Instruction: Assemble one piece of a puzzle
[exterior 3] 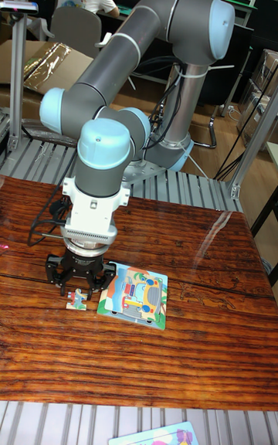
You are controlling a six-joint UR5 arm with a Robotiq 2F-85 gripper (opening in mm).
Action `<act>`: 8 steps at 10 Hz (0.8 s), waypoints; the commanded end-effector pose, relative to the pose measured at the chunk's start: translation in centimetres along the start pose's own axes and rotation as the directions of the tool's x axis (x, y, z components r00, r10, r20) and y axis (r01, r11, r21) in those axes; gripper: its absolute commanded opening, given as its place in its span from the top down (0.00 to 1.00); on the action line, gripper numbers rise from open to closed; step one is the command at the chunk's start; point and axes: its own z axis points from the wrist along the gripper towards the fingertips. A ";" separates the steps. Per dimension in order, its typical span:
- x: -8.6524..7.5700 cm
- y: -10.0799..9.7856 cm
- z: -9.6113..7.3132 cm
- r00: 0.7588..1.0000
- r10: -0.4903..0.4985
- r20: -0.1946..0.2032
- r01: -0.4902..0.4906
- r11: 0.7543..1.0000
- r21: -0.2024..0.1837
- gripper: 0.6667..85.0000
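A small loose puzzle piece (76, 301) lies flat on the wooden table just left of the puzzle board (137, 298). The board shows a colourful cartoon car picture. My gripper (77, 287) points straight down over the piece. Its black fingers (63, 284) stand on either side of the piece's upper part, low near the tabletop. Whether the pads press on the piece does not show from this angle. The gripper body hides the board's upper left corner.
The wooden table (193, 352) ends at a metal frame along the back and front. Another puzzle board (158, 436) peeks in at the bottom edge. A black cable (42, 221) loops on the table left of the arm. A person sits far behind.
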 end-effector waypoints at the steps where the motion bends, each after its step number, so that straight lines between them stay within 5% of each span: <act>1: -0.1 0.4 -0.3 1.000 0.017 0.001 -0.017 1.000 -0.012 0.41; 8: -0.2 0.5 -0.4 1.000 0.026 0.006 -0.026 1.000 -0.016 0.49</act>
